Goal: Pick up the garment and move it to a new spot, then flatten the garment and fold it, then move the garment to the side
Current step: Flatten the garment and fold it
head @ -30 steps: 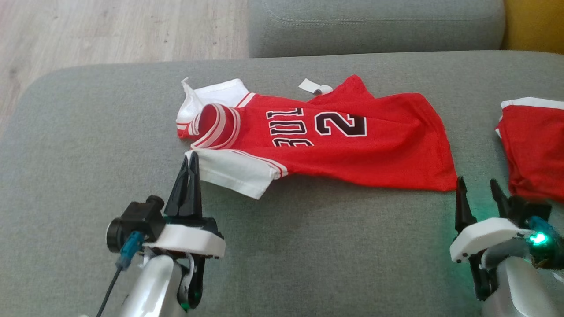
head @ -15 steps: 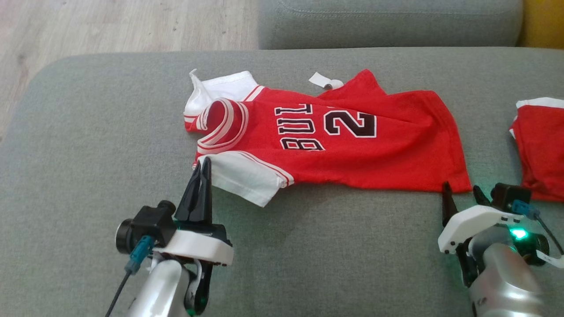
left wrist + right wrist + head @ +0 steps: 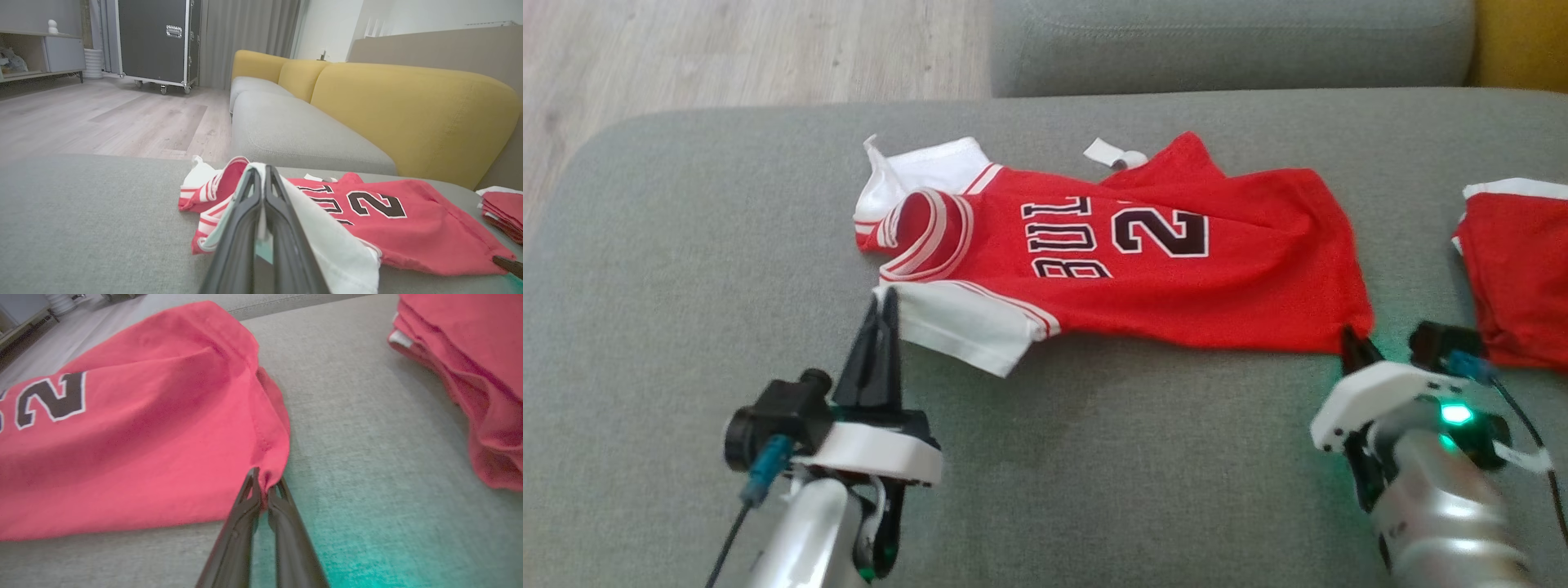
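**The right gripper [image 3: 1352, 339] has closed on the shirt's [image 3: 1160, 269] bottom corner**

A second ago the right gripper had its two fingers spread apart, just beside the near bottom corner of the shirt. Now the fingers are squeezed together on that corner. In the right wrist view a little fold of red cloth is pinched between the tips.

The shirt is red with white sleeves. It lies in the middle of the grey cushion [image 3: 1094, 457] with its front side up, showing black letters and a big 2. Its long way runs from side to side across the cushion. The collar points to the robot's left and the bottom edge points to the robot's right. The cloth is mostly flat, with some wrinkles, and the far sleeve is bunched up.

The left gripper [image 3: 882, 306] has its fingers pressed together too. They pinch the edge of the near white sleeve, right by the collar. In the left wrist view white cloth shows between the tips.

A small white tag [image 3: 1104, 151] pokes out at the shirt's far edge. Another red cloth [image 3: 1515, 269] lies on the cushion to the right, not touching the shirt.
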Controlling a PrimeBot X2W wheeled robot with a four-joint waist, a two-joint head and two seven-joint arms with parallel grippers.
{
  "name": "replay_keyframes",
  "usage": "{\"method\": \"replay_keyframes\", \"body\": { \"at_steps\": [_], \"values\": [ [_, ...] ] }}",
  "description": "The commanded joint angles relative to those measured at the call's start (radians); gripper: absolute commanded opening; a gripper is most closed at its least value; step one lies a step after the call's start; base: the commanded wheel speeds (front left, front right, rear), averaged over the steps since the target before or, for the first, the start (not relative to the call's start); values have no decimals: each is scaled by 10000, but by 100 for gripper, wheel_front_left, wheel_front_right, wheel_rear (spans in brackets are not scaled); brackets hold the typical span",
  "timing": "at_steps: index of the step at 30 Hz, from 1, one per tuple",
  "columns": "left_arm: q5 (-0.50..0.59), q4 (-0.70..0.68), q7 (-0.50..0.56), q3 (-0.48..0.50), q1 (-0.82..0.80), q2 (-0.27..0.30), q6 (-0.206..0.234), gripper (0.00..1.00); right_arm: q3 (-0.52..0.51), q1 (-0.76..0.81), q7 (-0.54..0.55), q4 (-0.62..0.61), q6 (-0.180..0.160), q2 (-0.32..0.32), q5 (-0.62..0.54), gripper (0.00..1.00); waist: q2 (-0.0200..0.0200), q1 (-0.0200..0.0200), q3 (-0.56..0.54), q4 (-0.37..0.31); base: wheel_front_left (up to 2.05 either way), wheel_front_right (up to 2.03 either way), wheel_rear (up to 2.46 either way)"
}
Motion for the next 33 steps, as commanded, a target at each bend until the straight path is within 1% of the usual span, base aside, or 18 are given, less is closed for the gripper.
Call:
{"method": "replay_keyframes", "body": {
  "at_steps": [1, 3, 6, 9, 12, 17, 21, 25, 26, 27, 30, 33],
  "values": [
    [15, -386, -122, 471, -442, 50, -5, 0, 617, -563, -197, -239, 35, 32, 230, 0, 0, -1, -108, -80, 0, 0, 0],
    [-5, -558, -122, 675, -497, 50, -68, 0, 1324, -733, -270, -562, 35, 32, 664, 0, 0, -1, -237, -163, 0, 0, 0],
    [-73, -924, -122, 1071, -675, 49, -239, 0, 2228, -912, -305, -1497, 35, 32, 1333, 0, 0, -1, -454, -338, 0, 0, 0],
    [-314, -1426, -122, 1571, -1071, 51, -385, 0, 2630, -1032, -312, -2639, 35, 32, 1551, 0, 0, -1, -736, -451, 0, 0, 0],
    [-346, -1869, -122, 1875, -1694, 164, -523, 0, 2788, -1169, -307, -3654, 35, 31, 1748, 0, 0, -1, -1034, -515, 0, 0, 0],
    [-635, -2354, -17, 2264, -3061, 469, -619, 0, 3021, -1539, -111, -5309, 35, -279, 1733, 0, 0, -1, -1361, -615, 0, 0, 0],
    [-685, -2833, 225, 2496, -3991, 769, -553, 0, 3190, -1812, 83, -6803, 35, -553, 1861, 0, 0, -1, -1525, -761, 0, 0, 0],
    [-652, -3576, 495, 2636, -4522, 1058, -472, 0, 3229, -1893, 325, -8409, 35, -882, 1882, 0, 0, -1, -1625, -939, 0, 0, 0],
    [-652, -3576, 495, 2636, -4522, 1058, -472, 0, 3229, -1893, 325, -8409, 35, -882, 1882, 0, 0, -1, -1625, -939, 0, 0, 0],
    [-661, -3811, 580, 2683, -4606, 1113, -432, 0, 3196, -1865, 414, -8824, 35, -955, 1868, 0, 0, -1, -1636, -976, 0, 0, 0],
    [-739, -4539, 922, 2790, -4773, 1234, -320, 0, 2892, -1623, 837, -10062, 35, -1028, 1803, 0, 0, -1, -1632, -1055, 0, 0, 0],
    [-834, -5156, 1379, 2845, -4862, 1353, -225, 0, 2807, -1284, 1431, -11219, 35, -1051, 1610, 0, 0, -1, -1541, -1138, 0, 0, 0]
  ]
}}
